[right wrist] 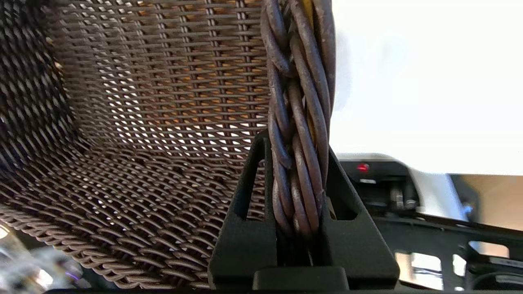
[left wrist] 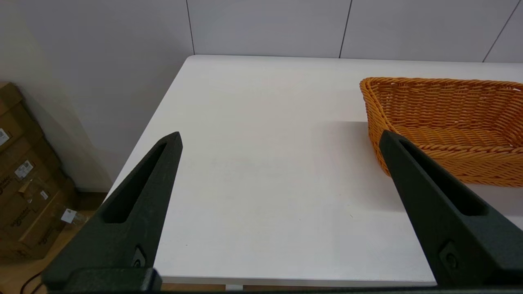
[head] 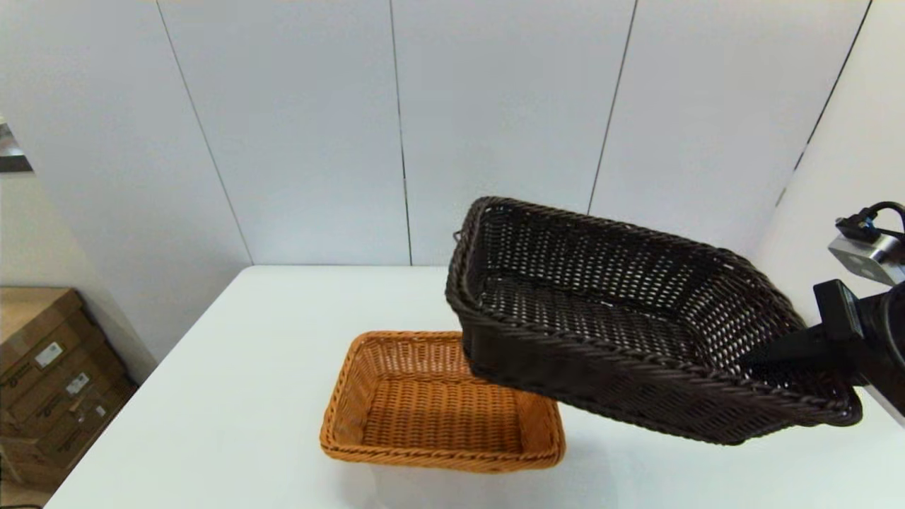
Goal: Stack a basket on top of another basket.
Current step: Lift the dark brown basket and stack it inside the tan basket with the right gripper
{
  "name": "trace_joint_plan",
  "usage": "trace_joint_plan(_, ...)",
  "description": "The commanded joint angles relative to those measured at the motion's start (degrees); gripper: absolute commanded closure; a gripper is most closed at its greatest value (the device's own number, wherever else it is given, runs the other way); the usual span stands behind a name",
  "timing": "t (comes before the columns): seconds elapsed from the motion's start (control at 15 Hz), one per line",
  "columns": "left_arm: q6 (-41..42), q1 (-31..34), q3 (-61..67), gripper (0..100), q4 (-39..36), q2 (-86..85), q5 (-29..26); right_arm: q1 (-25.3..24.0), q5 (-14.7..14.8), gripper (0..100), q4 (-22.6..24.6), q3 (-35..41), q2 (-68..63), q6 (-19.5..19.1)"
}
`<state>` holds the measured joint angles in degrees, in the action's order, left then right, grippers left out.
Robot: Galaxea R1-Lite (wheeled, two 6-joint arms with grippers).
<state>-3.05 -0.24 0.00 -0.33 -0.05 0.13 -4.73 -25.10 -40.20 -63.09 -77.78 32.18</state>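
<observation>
Right gripper (right wrist: 300, 196) clamping dark basket (head: 622, 318) aloft

dark basket (head: 622, 318) tilted in the air, right of and overlapping the tan basket (head: 438, 403) on the table (head: 212, 396)

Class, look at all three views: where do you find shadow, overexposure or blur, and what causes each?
Head view: the lifted dark brown woven wicker basket shades the orange-tan woven wicker basket. Left wrist view: a soft shadow lies on the white table beside the orange-tan basket; the left gripper is open. Right wrist view: the table past the rim is washed out white; the right gripper clamps the rim, and the nearest weave blurs.
</observation>
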Motion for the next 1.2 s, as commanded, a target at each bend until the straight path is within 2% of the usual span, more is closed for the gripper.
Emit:
trace_joint_plan(0.07, -0.03, -0.02, 0.0, 0, -0.02, -0.04, 0.04, -7.75, 4.36, 100, 0.04, 0.24, -0.01, 0.34)
trace_joint_plan(0.27, -0.03, -0.02, 0.0, 0, -0.02, -0.04, 0.04, -10.48, 4.97, 100, 1.36, -0.02, -3.43, 0.6)
trace_joint_plan(0.53, -0.03, -0.02, 0.0, 0, -0.02, -0.04, 0.04, -14.43, 8.75, 100, 6.19, -0.02, -7.39, 1.13)
trace_joint_plan(0.67, -0.03, -0.02, 0.0, 0, -0.02, -0.04, 0.04, -15.48, 9.63, 100, 9.71, -0.46, -9.68, 1.57)
trace_joint_plan(1.2, -0.03, 0.07, 0.0, 0, -0.02, -0.04, 0.04, -18.12, 9.46, 100, 10.15, -6.35, -18.29, 2.09)
